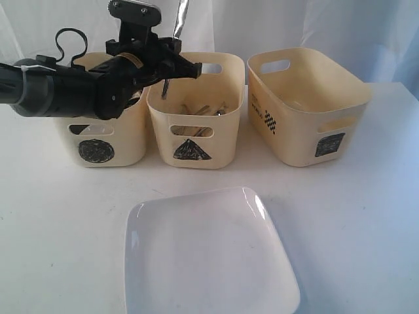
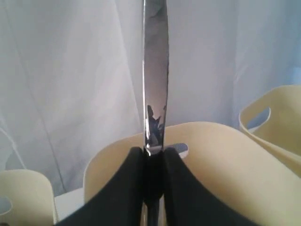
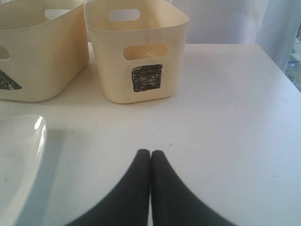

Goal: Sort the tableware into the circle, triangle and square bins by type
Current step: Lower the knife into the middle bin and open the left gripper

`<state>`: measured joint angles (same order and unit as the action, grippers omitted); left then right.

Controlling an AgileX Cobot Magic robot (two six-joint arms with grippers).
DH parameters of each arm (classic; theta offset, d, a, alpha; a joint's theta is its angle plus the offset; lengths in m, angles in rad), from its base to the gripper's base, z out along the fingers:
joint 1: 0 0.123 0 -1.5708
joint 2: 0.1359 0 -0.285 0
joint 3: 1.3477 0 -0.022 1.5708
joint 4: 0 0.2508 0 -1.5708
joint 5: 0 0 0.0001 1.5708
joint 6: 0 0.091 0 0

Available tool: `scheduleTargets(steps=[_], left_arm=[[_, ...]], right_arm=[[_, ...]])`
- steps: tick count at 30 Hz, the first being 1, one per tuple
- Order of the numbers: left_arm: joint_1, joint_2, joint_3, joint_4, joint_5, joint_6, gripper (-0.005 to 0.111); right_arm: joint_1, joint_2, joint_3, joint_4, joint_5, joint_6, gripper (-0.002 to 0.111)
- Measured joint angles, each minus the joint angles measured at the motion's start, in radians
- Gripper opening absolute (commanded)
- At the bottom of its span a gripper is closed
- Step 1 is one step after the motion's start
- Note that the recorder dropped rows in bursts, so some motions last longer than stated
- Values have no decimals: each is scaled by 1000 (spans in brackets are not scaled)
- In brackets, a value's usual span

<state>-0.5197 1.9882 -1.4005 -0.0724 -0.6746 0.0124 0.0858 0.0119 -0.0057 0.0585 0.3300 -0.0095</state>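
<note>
While the left hand [image 1: 171, 63] hangs above the middle of the three cream bins, it pinches a knife [image 2: 155, 70] between its two black fingers. The knife stands upright, with the shiny blade pointing up past the hand and the lower end reaching down toward the bin's open top. This middle bin is the triangle bin [image 1: 222, 140], with a black scribbled triangle on its front. Some long utensils [image 1: 204, 109] already lie inside it, too dim to tell apart.

The circle bin [image 1: 131, 147] stands just beside it on the left and is partly hidden by the left arm. The square bin [image 1: 294, 118] stands on the right, a little apart and turned at an angle.

The right hand [image 3: 150, 155] has its fingers pressed together with nothing between them. It sits over bare worktop [image 1: 59, 229], facing the square bin's marked side and apart from it.

A white square plate [image 1: 209, 261] lies flat on the worktop in front of the bins, nearest the triangle bin and touching none of them. Neither hand touches the plate.
</note>
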Motion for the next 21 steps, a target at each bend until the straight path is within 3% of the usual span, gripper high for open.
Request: scheduleTargets(steps=[9, 17, 21], left_arm=[[-2, 10, -4, 200, 43, -126, 2], [-2, 10, -4, 255, 110, -208, 51], [-2, 10, -4, 257, 166, -213, 58]], right_arm=[[0, 0, 0, 0, 0, 0, 0], [0, 0, 0, 0, 0, 24, 0], [0, 0, 0, 0, 0, 26, 0]])
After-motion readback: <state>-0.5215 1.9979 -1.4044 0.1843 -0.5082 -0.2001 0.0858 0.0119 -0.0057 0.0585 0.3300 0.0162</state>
